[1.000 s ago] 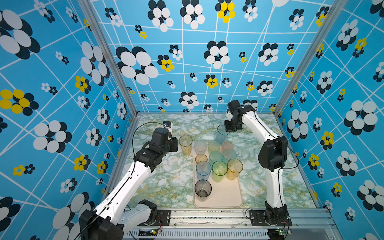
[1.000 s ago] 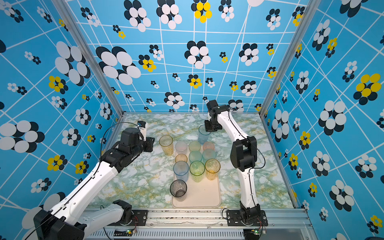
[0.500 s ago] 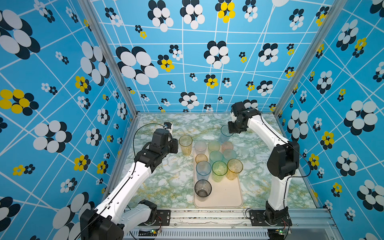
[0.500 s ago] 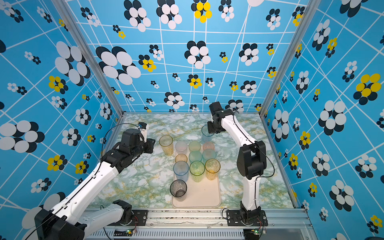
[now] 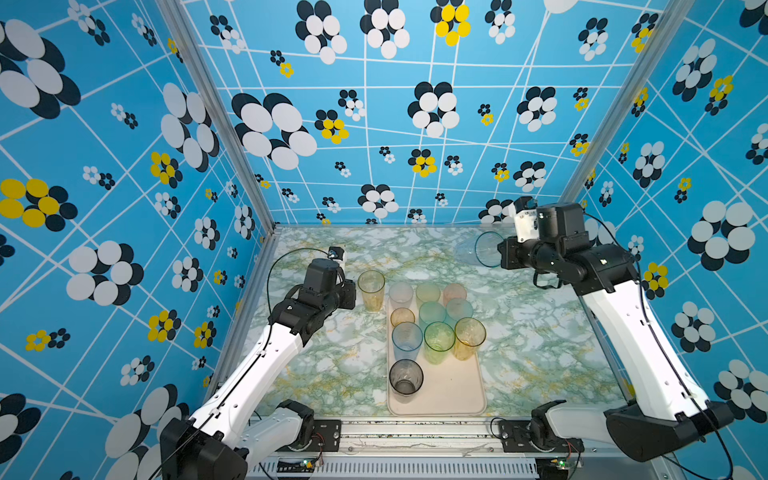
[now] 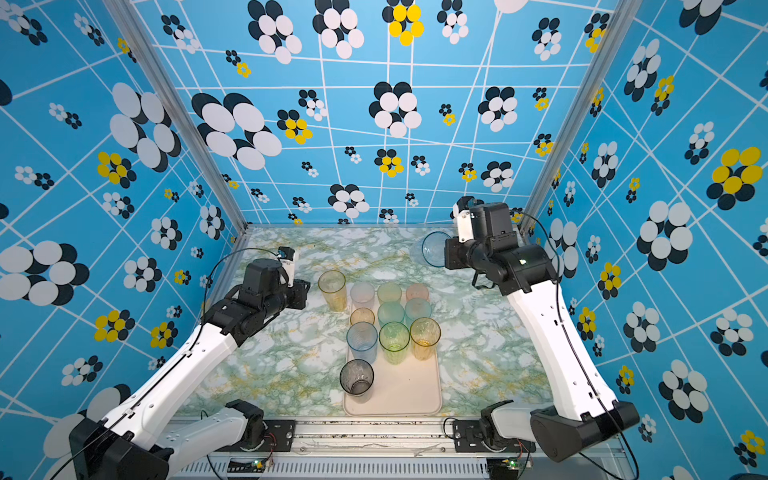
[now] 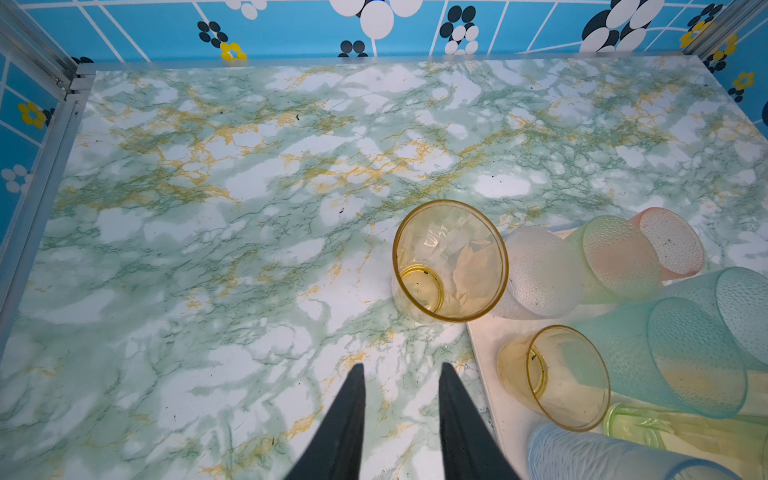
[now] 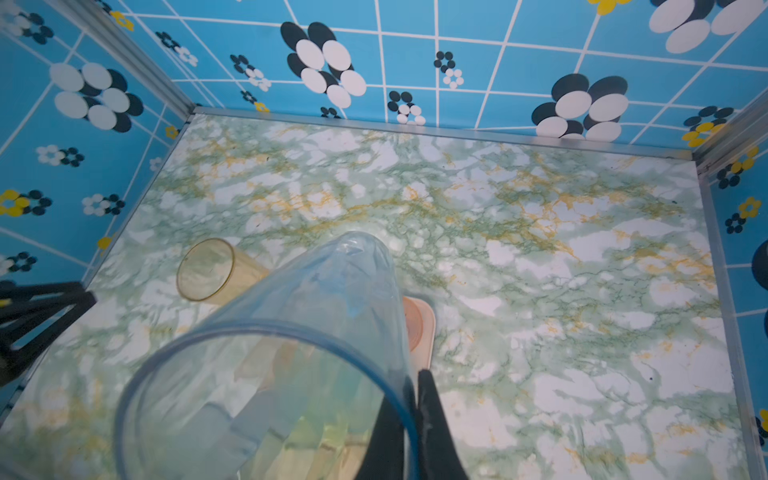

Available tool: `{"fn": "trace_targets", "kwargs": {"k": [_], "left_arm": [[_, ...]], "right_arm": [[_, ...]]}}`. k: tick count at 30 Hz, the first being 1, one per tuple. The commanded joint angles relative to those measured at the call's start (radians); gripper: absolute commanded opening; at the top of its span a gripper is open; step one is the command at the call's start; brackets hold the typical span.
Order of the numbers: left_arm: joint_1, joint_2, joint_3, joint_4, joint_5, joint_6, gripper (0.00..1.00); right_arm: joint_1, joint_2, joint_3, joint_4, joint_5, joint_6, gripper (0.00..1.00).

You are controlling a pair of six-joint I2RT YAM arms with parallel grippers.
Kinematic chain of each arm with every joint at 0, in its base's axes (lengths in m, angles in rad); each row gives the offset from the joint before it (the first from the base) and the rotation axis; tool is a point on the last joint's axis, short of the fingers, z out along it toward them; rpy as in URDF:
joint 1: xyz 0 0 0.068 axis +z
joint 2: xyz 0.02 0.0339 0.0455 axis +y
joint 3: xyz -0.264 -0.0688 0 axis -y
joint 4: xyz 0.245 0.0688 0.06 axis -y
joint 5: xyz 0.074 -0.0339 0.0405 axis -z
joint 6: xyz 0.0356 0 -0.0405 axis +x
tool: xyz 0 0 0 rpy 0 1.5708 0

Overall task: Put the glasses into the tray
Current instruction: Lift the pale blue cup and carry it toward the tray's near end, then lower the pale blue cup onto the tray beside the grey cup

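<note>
My right gripper (image 8: pixel 409 374) is shut on the rim of a clear blue glass (image 8: pixel 291 332), one finger inside and one outside. In both top views that glass (image 5: pixel 478 249) (image 6: pixel 430 249) hangs tilted on its side above the table's back right. A tall yellow glass (image 5: pixel 371 289) (image 7: pixel 451 262) stands on the table just outside the cream tray's (image 5: pixel 449 395) far left corner. My left gripper (image 7: pixel 402 368) (image 5: pixel 353 293) hovers open and empty just left of it. Several glasses stand in the tray, among them a smoky grey one (image 5: pixel 405 376) at the front.
The marble-patterned table (image 5: pixel 540 340) is walled on three sides by blue flowered panels. The near half of the tray is bare beside the grey glass. Both arm bases (image 5: pixel 316 430) sit on the rail at the front edge.
The right arm has lifted the blue glass and swung it to the right, away from the tray's far end. The left gripper has barely moved.
</note>
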Motion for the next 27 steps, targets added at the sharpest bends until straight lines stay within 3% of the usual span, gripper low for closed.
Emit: {"fn": "trace_targets", "kwargs": {"k": [1,6,18,22,27], "left_arm": [[0.008,-0.007,0.052,-0.045,0.026,0.023,0.32],[0.008,-0.017,0.087,-0.064,0.041,0.027,0.33],[0.01,0.005,0.157,-0.117,0.046,0.033,0.34],[0.01,0.019,0.165,-0.114,0.055,0.029,0.34],[0.01,0.028,0.162,-0.105,0.068,0.025,0.34]], "right_arm": [[0.052,-0.039,0.037,-0.262,-0.046,-0.068,0.02],[0.173,-0.121,0.016,-0.394,-0.059,-0.084,0.01],[0.509,-0.132,-0.181,-0.485,-0.012,0.066,0.0],[0.595,-0.098,-0.224,-0.457,0.041,0.144,0.0],[0.653,-0.096,-0.335,-0.293,0.119,0.265,0.0]]}}
